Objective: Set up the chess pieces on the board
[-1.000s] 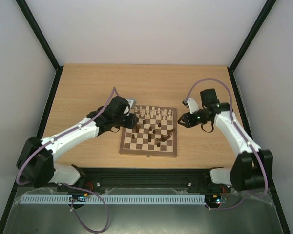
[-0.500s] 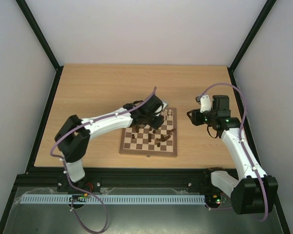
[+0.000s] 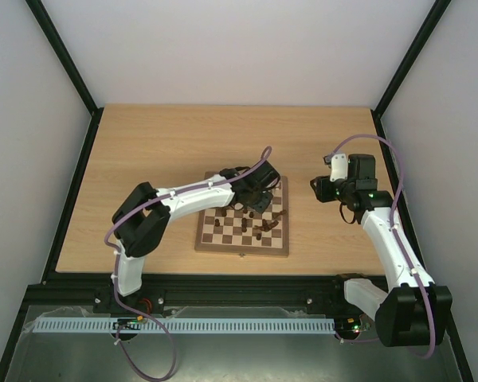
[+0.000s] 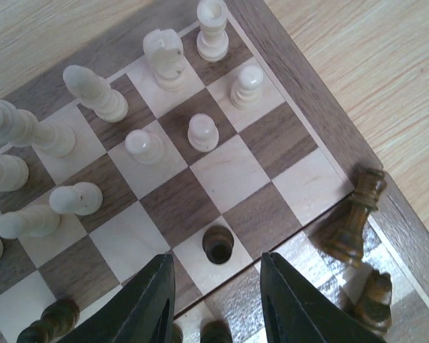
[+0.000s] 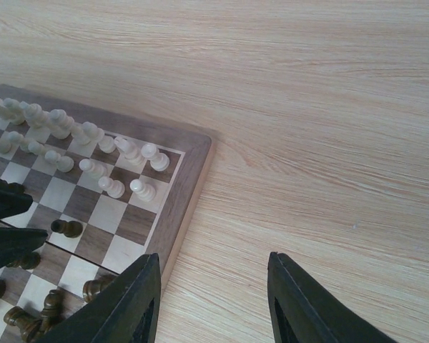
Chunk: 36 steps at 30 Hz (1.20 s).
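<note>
The board [image 3: 240, 250] lies mid-table. Cream pieces [image 3: 255, 185] stand in its two far rows; dark pieces [image 3: 264, 229] are scattered on the near half, some lying down. My left gripper [image 3: 259, 200] is open and low over the board's right half. In the left wrist view its jaws [image 4: 216, 261] stand either side of an upright dark pawn [image 4: 218, 243] on a light square, not touching it. A tilted dark piece [image 4: 354, 218] leans at the board's edge [image 4: 300, 93]. My right gripper [image 3: 315, 189] is open and empty over bare table [image 5: 214, 263], right of the board [image 5: 186, 179].
Black frame posts and white walls enclose the wooden table [image 3: 143, 151]. In the right wrist view the cream rows [image 5: 93, 168], a dark pawn [image 5: 68, 229] and the left gripper's fingers [image 5: 7, 243] show at the left.
My left arm has swung right, from the board's left edge to over its right half. My right gripper has drawn back right and away from the board's edge.
</note>
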{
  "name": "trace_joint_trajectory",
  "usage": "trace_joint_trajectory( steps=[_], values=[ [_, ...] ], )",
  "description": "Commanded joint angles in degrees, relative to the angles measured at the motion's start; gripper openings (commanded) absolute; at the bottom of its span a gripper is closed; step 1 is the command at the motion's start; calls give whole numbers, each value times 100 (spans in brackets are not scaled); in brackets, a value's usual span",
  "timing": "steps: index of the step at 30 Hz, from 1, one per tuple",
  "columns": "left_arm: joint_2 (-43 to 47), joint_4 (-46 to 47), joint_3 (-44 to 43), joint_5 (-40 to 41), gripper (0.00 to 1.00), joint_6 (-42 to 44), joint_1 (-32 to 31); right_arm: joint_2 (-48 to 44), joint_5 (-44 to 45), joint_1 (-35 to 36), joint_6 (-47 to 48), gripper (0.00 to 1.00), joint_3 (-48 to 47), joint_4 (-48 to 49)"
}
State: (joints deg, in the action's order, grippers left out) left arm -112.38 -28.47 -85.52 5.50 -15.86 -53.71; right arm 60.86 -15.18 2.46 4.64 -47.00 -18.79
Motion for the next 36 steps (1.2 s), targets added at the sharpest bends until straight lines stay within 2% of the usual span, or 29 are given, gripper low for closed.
trace_joint_trajectory(
  steps=[1, 16, 27, 31, 36],
  values=[
    [-277, -244, -331, 120, 37, 65, 0, -15, 138, -15, -41, 42, 45, 46],
    [-700, -344, -608, 128, 32, 83, 0, 59, 202, -10, -7, 42, 57, 48],
    [-784, -315, -618, 32, 14, 92, 1, 61, 276, -10, 19, 42, 75, 49],
    [-515, -304, -574, 64, 11, 83, 1, 73, 253, -9, 30, 43, 83, 55],
    [455, -356, -186, 204, 8, -11, 8, 134, 209, -12, 44, 42, 80, 43]
  ],
)
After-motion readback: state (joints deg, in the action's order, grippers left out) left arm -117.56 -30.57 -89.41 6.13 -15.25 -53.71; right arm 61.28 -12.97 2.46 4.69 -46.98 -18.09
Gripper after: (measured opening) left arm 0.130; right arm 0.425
